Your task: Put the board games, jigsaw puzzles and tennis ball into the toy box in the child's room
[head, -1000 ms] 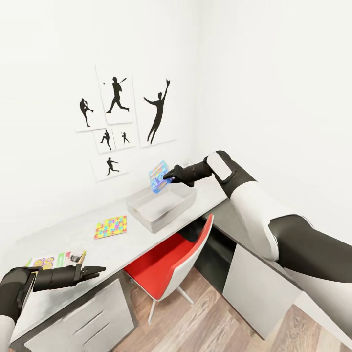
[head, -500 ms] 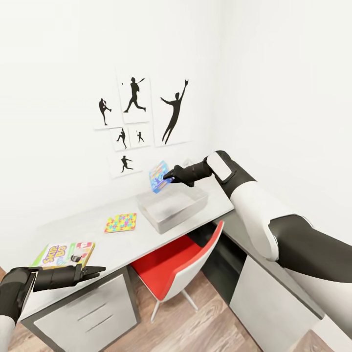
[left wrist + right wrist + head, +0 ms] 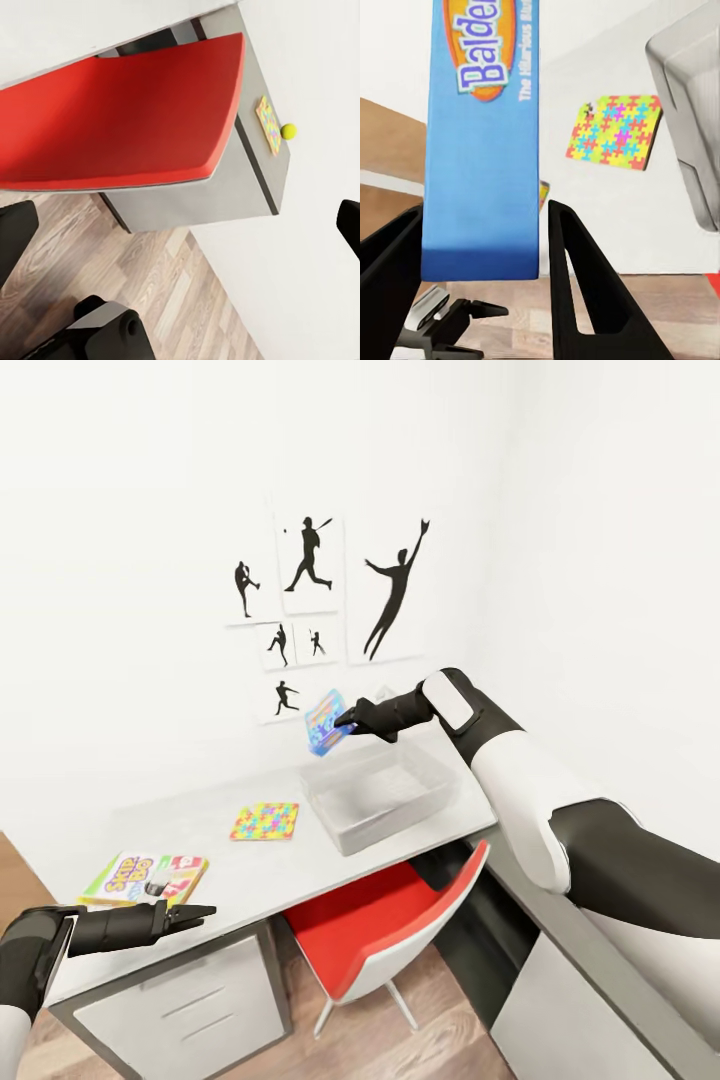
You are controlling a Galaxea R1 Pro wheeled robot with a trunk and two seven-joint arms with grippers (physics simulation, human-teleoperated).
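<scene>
Black and slim, the left gripper (image 3: 200, 910) hung at the near left edge of the table (image 3: 240, 875), its fingers spread wide open and holding nothing. Just beyond it, flat on the pale grey top, lay the Skip-Bo board game (image 3: 146, 877). Further right on the same top lay a jigsaw puzzle (image 3: 265, 821), a square of yellow, pink, blue and green pieces, near the left side of the toy box (image 3: 385, 824) but apart from it. The grey toy box stood toward the corner of the table, above the red chair (image 3: 395, 925). Over the box's far left corner the right gripper (image 3: 345, 718) was clamped on a blue board game (image 3: 322, 722), lifted clear and tilted; the right wrist view showed its blue edge (image 3: 484, 150) between the two black fingers (image 3: 581, 285). The left wrist view caught a tennis ball (image 3: 289, 131) beside a second puzzle (image 3: 268, 124).
</scene>
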